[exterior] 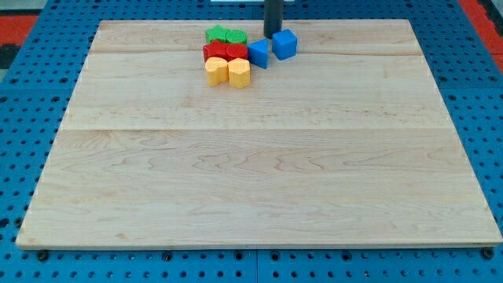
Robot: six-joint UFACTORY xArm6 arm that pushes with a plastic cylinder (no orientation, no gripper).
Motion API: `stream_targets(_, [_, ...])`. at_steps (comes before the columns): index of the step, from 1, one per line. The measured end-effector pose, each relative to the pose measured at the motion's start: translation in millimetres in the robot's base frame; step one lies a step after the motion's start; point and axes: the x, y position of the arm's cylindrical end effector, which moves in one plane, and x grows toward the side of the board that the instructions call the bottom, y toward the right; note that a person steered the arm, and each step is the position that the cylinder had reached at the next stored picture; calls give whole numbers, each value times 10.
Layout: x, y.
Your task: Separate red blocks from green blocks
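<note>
A: Where was the rod when you looked?

B: My tip (272, 34) sat at the view's top of the board, just beside the blue cube (284, 44), on its upper-left side. Couldn't tell whether it was touching. No pincer on this arm, only the bare rod, so no open or closed state to report.

A: And the reds and greens?

B: Not separated yet. Two green blocks (225, 35) sat side by side at the top of the cluster, a star on the left and a round one on the right. Two red blocks (224, 52) were pressed right against them from below. Two yellow blocks (228, 71) touched the reds on the bottom side. A second blue block (258, 53) stood against the reds' right side.

A: So which step?

B: Looked like the approach, nothing split. My read: the next move needed the tip brought left past the blues and into the seam between the green and red rows. Tight seam, so one colour could easily drag the other along.

A: Surface?

B: Pale wooden board (251, 173), flat, bare below the cluster. It lay on a blue perforated table (16, 118). Some red (479, 12) showed at the top corners.
</note>
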Motion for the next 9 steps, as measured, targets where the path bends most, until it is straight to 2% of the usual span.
stream_targets(2, [11, -616])
stream_targets(4, [280, -84])
stream_targets(5, [569, -334])
stream_targets(6, [721, -887])
stream_targets(9, [673, -847])
